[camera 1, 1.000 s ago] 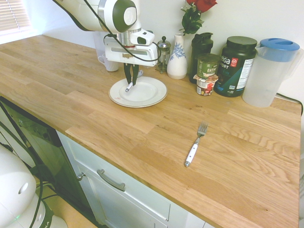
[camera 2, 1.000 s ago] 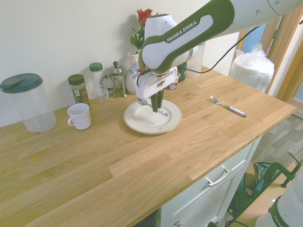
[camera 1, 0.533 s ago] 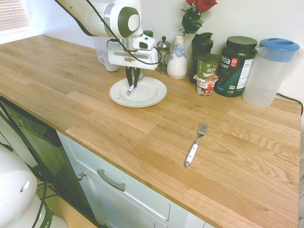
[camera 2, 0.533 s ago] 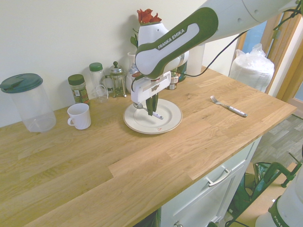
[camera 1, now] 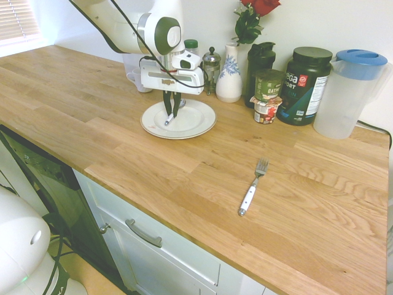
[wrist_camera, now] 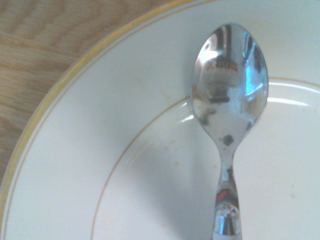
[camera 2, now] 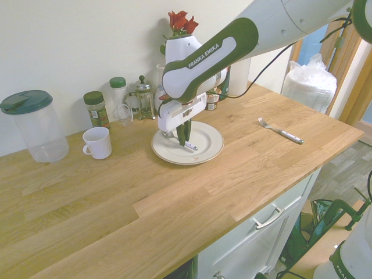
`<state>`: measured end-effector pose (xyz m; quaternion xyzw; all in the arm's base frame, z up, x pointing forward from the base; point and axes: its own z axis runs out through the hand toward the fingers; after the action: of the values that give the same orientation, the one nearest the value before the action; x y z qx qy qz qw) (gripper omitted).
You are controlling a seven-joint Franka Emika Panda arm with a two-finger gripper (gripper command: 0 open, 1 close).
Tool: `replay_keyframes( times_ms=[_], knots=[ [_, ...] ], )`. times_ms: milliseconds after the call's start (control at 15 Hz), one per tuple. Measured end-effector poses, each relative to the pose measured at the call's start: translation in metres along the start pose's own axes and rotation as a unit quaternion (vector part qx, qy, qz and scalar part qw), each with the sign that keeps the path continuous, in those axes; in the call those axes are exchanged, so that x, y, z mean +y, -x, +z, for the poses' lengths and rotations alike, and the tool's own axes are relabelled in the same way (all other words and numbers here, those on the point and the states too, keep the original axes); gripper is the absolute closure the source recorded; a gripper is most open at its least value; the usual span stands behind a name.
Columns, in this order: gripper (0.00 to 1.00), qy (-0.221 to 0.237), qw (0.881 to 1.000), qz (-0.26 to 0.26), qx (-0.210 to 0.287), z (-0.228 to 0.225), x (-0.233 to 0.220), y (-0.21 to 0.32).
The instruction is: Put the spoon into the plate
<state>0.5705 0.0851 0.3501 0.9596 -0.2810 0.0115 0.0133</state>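
The white plate [camera 1: 199, 123] lies near the back of the wooden counter, in front of the vase. My gripper [camera 1: 171, 114] hangs low over the plate's left half, shut on the spoon [camera 1: 167, 118]. The spoon's white handle end pokes out below the fingers, right at the plate's surface. From the other side, the gripper [camera 2: 181, 138] is over the plate [camera 2: 212, 139] and the spoon [camera 2: 191, 146] slants down onto it. In the wrist view the silver spoon bowl [wrist_camera: 229, 82] lies over the plate's inner ring [wrist_camera: 100, 165].
A white-handled fork [camera 1: 252, 187] lies on the counter to the right. Behind the plate stand a vase [camera 1: 229, 77], a French press [camera 1: 212, 66], jars and a dark tub [camera 1: 305, 86]. A lidded jug [camera 1: 350, 92] is at the far right and a white mug [camera 2: 97, 142] beside the plate.
The gripper has come down with the spoon from above the plate until the handle end is at the plate's surface.
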Motion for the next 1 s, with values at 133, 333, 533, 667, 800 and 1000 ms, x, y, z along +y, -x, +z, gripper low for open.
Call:
replay_keyframes(
  times_ms=[133, 333, 533, 667, 800, 1000],
  knots=[
    [0.0, 0.001, 1.0, 0.005, -0.001, 0.001, 0.001, -0.001],
    [0.0, 0.002, 1.0, 0.007, 0.0, 0.002, 0.002, -0.001],
    [0.0, 0.005, 1.0, 0.009, 0.003, 0.002, 0.003, -0.003],
    [0.0, 0.008, 1.0, 0.012, 0.006, 0.0, 0.006, -0.005],
    [0.0, 0.006, 1.0, 0.02, 0.009, -0.012, 0.009, -0.004],
    [0.0, 0.032, 0.996, 0.08, 0.003, -0.063, 0.033, 0.004]
  ],
)
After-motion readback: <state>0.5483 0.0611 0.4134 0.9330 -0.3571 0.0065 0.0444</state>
